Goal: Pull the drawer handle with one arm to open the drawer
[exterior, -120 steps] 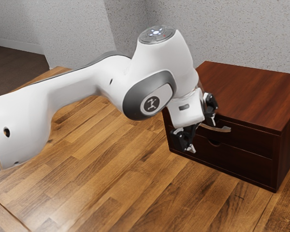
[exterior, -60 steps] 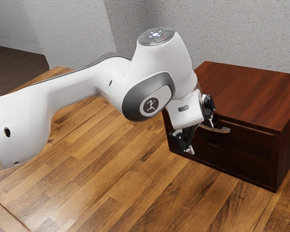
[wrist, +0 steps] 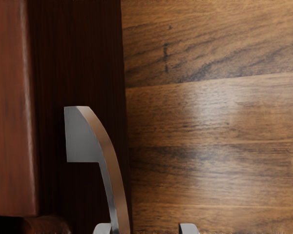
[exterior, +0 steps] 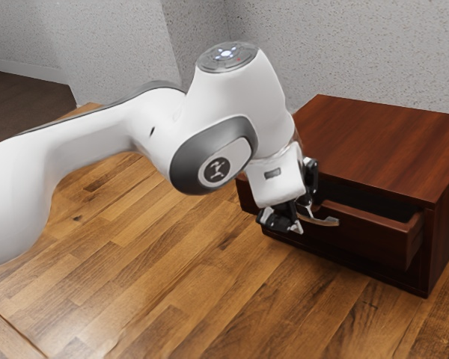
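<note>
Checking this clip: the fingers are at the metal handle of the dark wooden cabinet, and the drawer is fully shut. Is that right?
No. The exterior view shows the drawer pulled partly out of the cabinet, a dark gap behind its front. The fingers are at the metal handle, as you say.

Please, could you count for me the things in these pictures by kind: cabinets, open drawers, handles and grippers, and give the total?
cabinet, dark wood: 1
drawer, pulled partly out: 1
handle, grey metal, on the drawer front: 1
gripper, black, at the handle: 1
Total: 4
</note>
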You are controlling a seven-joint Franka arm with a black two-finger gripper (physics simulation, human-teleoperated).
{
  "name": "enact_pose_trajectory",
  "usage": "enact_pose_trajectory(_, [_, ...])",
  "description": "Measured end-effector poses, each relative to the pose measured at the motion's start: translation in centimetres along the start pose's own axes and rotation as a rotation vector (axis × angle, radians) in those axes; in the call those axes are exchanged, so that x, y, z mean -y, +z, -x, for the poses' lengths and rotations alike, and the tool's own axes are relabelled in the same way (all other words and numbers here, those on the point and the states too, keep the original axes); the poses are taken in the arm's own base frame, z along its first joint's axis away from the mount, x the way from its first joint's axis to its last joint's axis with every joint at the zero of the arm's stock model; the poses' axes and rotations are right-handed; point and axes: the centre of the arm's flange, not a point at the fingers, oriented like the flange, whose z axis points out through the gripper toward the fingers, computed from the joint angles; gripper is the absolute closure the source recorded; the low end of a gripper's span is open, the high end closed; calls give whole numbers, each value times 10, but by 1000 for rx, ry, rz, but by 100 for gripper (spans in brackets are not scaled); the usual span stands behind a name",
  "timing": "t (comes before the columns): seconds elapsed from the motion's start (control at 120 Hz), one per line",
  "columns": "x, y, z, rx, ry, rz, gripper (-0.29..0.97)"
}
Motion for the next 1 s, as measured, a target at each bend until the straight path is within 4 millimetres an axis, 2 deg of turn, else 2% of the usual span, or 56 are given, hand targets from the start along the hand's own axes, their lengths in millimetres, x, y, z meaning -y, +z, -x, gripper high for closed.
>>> enact_pose_trajectory(0.225, [-21,-6,-3,15,-14,8,69])
enact_pose_trajectory(0.442, [-45,-16,-6,28,-32,12,72])
enact_pose_trajectory(0.5, [-53,-21,-7,34,-36,10,73])
enact_pose_trajectory(0.542, [-67,-29,-7,45,-38,2,73])
enact_pose_trajectory(0.575, [-82,-41,-13,51,-30,-13,72])
enact_pose_trajectory(0.608, [-103,-72,-35,50,10,-63,71])
enact_pose_trajectory(0.65, [-130,-128,-69,39,77,-164,64])
enact_pose_trajectory(0.692, [-148,-188,-90,20,114,-273,55])
enact_pose_trajectory(0.725, [-156,-220,-93,11,115,-322,47])
enact_pose_trajectory(0.8, [-161,-264,-86,6,88,-367,32])
enact_pose_trajectory(0.858, [-153,-274,-79,-4,59,-347,24])
enact_pose_trajectory(0.908, [-129,-276,-76,-36,30,-302,19])
enact_pose_trajectory(0.95, [-102,-267,-73,-56,3,-237,15])
enact_pose_trajectory(1.0, [-82,-251,-56,-57,-40,-160,12])
